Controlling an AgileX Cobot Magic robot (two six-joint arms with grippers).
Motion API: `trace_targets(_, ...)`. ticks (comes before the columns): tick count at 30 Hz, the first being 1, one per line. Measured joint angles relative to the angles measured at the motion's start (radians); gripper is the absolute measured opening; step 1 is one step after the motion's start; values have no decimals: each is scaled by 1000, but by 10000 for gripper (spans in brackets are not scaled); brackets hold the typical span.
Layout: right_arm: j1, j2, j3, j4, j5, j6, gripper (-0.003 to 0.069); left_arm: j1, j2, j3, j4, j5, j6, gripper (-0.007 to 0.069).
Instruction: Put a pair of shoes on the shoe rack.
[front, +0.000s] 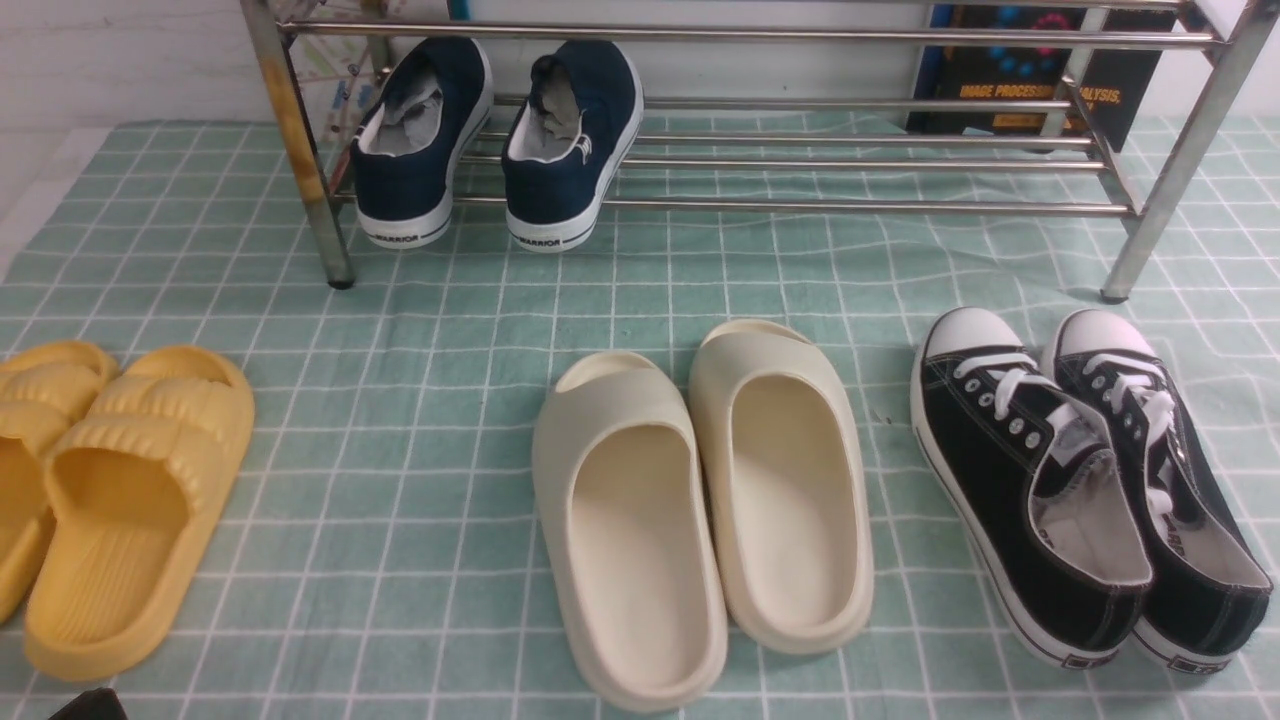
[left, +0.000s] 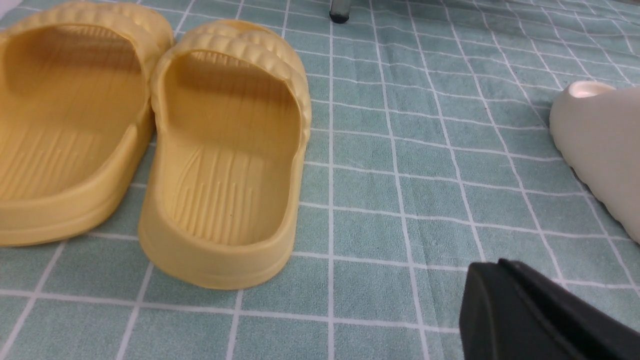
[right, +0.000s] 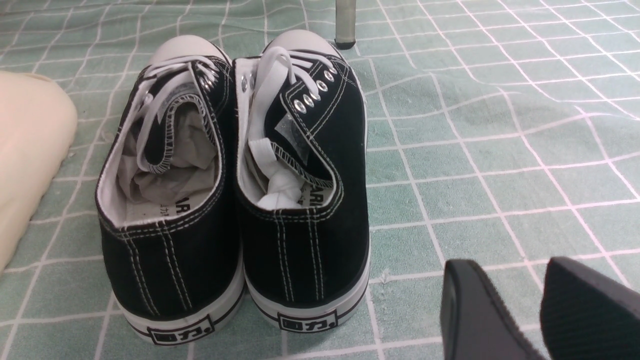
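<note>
Yellow slides at far left on the green checked cloth, around eight o'clock in the front view. Left gripper seen in its own wrist view as one dark mass low over the cloth, jaws together, nothing between them; it sits between the yellow pair and the cream slides, touching neither. Navy pair of shoes at eleven o'clock in the front view, both on the lower bars of the shoe rack, hard by its left leg, side by side, heels with the lettering facing the robot and overhanging the front bar a little. Long axes run front to back, toes away, tilted slightly toward one o'clock. From the left gripper the pair lies ahead, well apart. Judgement: placing looks done; if any nudge is wanted, the left arm is the nearer. Cream slides at six o'clock, black lace-ups at four o'clock. Right gripper just beside the lace-ups' heels, fingers parted with a clear gap, empty, well apart from the rack.
</note>
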Motion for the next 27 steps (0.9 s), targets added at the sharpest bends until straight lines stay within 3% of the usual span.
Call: trace_targets(27,0,0,0,0,0,0,246,0,0,0,0,2,0,24)
